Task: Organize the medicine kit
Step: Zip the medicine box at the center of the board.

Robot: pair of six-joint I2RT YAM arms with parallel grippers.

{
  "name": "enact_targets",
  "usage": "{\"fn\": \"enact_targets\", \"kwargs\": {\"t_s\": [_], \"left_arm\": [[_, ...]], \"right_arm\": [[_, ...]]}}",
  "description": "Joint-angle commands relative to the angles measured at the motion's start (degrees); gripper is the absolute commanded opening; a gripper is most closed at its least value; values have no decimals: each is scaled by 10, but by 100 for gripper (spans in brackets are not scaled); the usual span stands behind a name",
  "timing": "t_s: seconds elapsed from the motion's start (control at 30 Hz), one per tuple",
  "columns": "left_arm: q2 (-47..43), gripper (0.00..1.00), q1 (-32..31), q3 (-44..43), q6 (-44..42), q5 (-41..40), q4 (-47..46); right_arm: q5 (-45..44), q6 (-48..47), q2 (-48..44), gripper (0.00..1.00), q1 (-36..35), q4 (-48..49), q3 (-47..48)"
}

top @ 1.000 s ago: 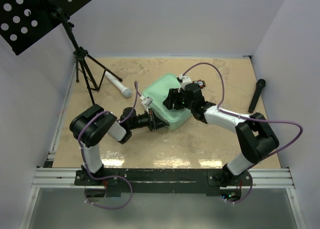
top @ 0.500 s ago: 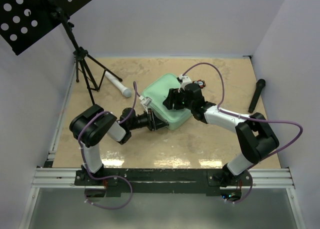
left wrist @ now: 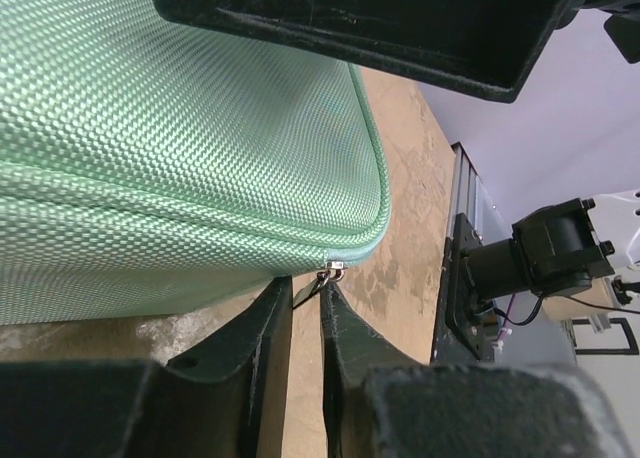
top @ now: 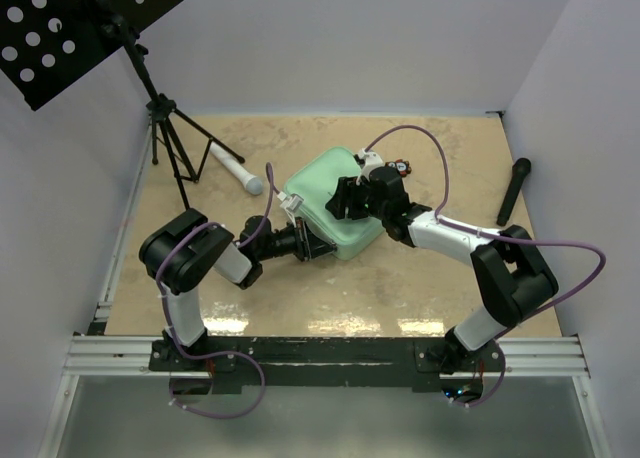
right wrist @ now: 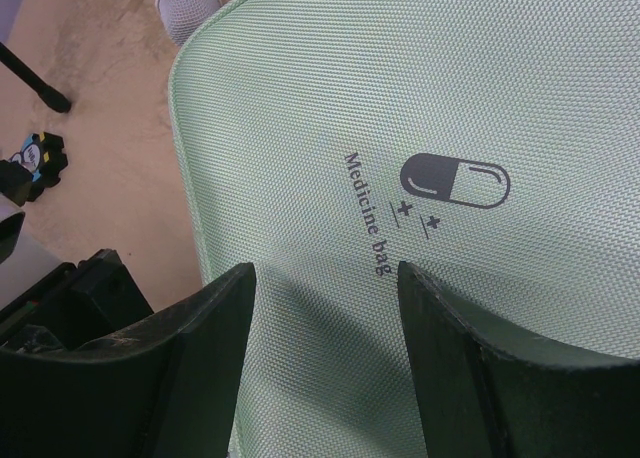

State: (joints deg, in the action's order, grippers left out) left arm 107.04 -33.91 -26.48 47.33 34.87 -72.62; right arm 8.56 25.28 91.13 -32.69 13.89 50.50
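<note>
The mint-green medicine kit (top: 322,190) lies mid-tabletop (top: 400,278), the left tool (left wrist: 305,290) narrowly parted at the zip pull (left wrist: 331,270) on its 7 o'clock corner, the right tool (right wrist: 325,273) spread wide over its lid (right wrist: 450,98).

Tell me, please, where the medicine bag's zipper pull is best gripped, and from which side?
Pinch the small metal zipper pull where it hangs below the seam at the rounded corner of the medicine bag. Come in low along the table toward that corner, as the left gripper is lined up: the tab is thin and dangles free, so a narrow opening fits around it.
</note>
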Motion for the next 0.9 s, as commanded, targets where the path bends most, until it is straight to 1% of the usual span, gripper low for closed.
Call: {"fn": "enact_targets", "kwargs": {"t_s": [0.0,0.03,0.13,0.23,0.27,0.63,0.77,0.87], "left_arm": [[2,18,-3,-21,-15,-33,-362],[2,15,-3,-23,-16,-33,-362],[2,10,-5,-21,-17,-34,-362],[0,1,-3,-20,-20,-33,-362],[-1,0,-4,-18,-21,-33,-362],[-28,0,-4,25,-15,-19,-362],[-42,0,-3,44,-12,-8,-362],[-53,0,-3,58,-11,-3,-362]], "right_arm": [[25,13,7,63,-8,-56,-1],[24,13,7,63,-8,-56,-1],[24,13,7,63,-9,-56,-2],[24,13,7,63,-8,-56,-2],[24,13,6,63,-8,-57,-2],[6,17,-12,63,-9,-65,-4],[-29,31,-34,64,-8,-73,-6],[-78,38,-51,69,-9,-93,0]]}}
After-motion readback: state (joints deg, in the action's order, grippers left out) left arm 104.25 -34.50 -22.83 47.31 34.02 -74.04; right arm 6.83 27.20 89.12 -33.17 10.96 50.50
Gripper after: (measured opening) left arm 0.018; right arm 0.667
